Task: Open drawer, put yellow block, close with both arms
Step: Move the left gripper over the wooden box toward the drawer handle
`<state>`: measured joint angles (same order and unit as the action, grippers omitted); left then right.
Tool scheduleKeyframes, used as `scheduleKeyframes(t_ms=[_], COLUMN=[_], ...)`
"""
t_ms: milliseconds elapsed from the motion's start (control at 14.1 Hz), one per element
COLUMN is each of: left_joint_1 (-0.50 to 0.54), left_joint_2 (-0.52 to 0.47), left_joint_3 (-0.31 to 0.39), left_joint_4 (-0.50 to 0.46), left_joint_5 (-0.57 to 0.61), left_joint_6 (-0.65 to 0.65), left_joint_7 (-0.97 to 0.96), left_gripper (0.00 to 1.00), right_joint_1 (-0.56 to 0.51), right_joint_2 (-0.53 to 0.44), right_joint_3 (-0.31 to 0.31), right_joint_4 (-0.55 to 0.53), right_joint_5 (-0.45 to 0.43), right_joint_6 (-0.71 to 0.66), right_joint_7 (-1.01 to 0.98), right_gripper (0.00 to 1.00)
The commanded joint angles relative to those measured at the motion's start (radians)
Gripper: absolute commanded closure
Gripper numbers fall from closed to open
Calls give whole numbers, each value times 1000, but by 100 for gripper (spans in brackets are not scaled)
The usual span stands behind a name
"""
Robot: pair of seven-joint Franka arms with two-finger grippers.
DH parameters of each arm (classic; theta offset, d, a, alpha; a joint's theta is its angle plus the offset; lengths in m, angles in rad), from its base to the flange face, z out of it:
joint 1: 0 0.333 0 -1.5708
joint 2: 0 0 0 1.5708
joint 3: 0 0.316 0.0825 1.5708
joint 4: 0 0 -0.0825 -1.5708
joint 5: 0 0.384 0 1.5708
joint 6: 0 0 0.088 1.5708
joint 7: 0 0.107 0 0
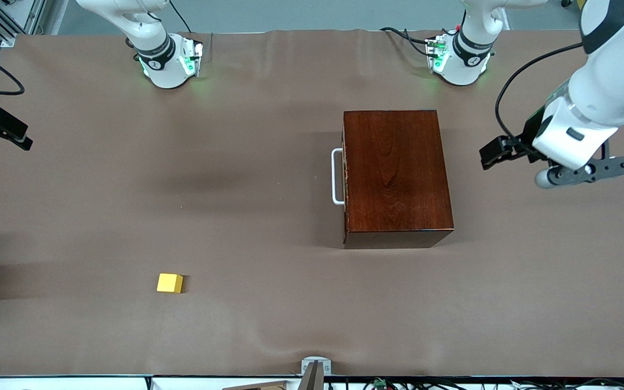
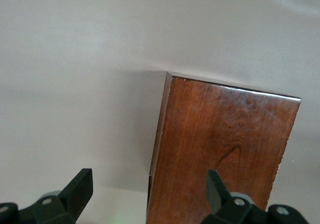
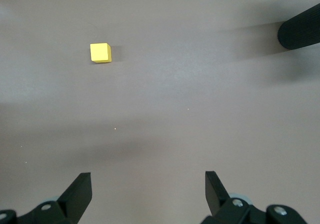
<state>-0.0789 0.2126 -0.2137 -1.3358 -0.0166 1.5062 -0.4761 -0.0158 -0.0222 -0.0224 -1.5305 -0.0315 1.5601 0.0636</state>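
Jaws apart on both: left gripper (image 1: 492, 154) at box's (image 1: 396, 173) three o'clock, right gripper (image 3: 147, 194) over bare bench (image 1: 236, 216). Block (image 1: 169, 283) looks light, rigid; grip flat sides. Handle (image 1: 337, 176) stiff.

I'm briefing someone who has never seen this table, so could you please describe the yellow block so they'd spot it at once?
Start from the wooden box on the brown table. The yellow block lies nearer the front camera than the box, toward the right arm's end. It is a small bright cube, alone on bare cloth, the only yellow thing there.

The block (image 1: 169, 283) lies on the table (image 1: 268, 162), nearer the front camera than the box (image 1: 396, 176) and toward the right arm's end.
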Motion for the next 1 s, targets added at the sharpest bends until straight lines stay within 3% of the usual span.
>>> scheduleKeyframes(t_ms=[0,569,925], left_joint_1=[-2,-56,-67], left_joint_2=[34,68,70], left_joint_3=[-1,-1,4], left_joint_4=[67,110,107], left_joint_5=[-48,-51,-51], left_joint_6=[-37,-64,14], left_joint_7=[-53,-167,-366], left_gripper=[0,0,0], right_joint_1=[-3,-1,2], right_joint_2=[7,10,10], right_joint_3=[2,2,2], right_joint_4=[16,15,15], right_joint_5=[7,7,7], right_joint_6=[-8,-12,-12], right_joint_7=[-11,-11,-10], right_gripper=[0,0,0])
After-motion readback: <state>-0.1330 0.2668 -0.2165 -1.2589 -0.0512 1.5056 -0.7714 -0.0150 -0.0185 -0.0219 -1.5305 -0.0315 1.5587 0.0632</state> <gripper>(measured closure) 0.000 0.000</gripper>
